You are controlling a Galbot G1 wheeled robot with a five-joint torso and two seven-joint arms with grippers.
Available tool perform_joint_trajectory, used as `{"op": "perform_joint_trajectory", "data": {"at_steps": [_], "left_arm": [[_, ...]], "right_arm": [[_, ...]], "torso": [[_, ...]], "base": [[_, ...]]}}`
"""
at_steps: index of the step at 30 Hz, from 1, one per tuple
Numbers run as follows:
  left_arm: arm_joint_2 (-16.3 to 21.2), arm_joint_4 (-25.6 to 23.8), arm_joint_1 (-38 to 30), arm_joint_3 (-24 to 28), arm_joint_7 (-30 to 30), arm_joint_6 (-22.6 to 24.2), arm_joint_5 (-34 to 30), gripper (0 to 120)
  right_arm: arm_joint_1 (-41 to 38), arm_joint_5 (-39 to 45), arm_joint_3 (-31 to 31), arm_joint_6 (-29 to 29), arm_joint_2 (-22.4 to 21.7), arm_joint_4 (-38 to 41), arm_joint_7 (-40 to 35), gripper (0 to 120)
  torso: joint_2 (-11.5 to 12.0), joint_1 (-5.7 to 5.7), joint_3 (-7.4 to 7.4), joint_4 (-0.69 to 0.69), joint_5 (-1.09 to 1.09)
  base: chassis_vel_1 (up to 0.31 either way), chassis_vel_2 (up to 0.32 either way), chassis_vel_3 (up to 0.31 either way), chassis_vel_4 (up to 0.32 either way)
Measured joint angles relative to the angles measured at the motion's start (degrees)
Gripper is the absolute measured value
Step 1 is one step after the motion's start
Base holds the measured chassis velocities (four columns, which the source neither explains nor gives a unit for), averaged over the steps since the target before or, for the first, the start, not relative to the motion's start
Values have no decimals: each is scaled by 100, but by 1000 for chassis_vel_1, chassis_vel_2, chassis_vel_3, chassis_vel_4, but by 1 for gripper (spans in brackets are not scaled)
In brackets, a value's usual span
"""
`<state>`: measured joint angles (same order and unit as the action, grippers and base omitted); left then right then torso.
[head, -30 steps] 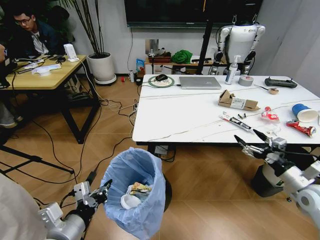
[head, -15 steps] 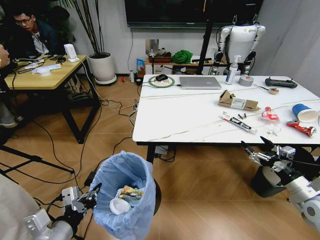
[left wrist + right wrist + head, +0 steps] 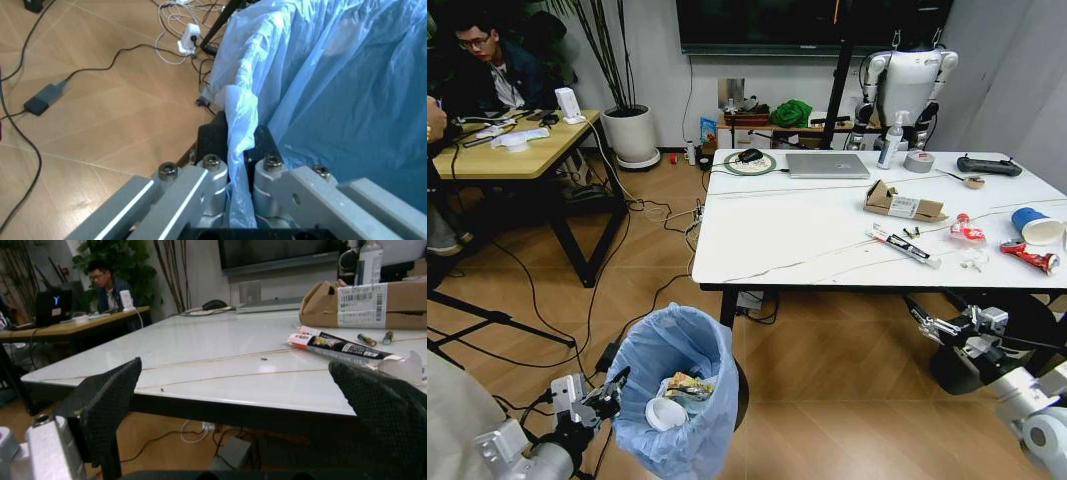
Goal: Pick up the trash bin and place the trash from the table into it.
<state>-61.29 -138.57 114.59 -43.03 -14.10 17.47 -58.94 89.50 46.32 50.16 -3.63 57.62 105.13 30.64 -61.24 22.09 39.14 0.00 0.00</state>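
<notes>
One trash bin (image 3: 677, 400), blue crinkly liner pinched by left gripper (image 3: 233, 172) fingers; right gripper (image 3: 930, 318) fingers wide below desk (image 3: 807, 235) edge.

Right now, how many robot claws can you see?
2. The left gripper is low beside the trash bin, pinching its blue bag. The right gripper hangs open below the table edge.

Blue-bagged trash bin (image 3: 674, 395) on floor; trash (image 3: 905, 205) on table (image 3: 787, 235).
</notes>
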Motion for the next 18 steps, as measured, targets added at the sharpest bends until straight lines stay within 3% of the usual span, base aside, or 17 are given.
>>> {"op": "perform_joint_trajectory", "data": {"at_steps": [18], "left_arm": [[-100, 0, -43, 150, -3, 2, 118, 0]], "right_arm": [[-11, 96, 27, 2, -60, -41, 39, 100]], "torso": [[0, 0, 0, 0, 0]], "base": [[0, 0, 0, 0]]}}
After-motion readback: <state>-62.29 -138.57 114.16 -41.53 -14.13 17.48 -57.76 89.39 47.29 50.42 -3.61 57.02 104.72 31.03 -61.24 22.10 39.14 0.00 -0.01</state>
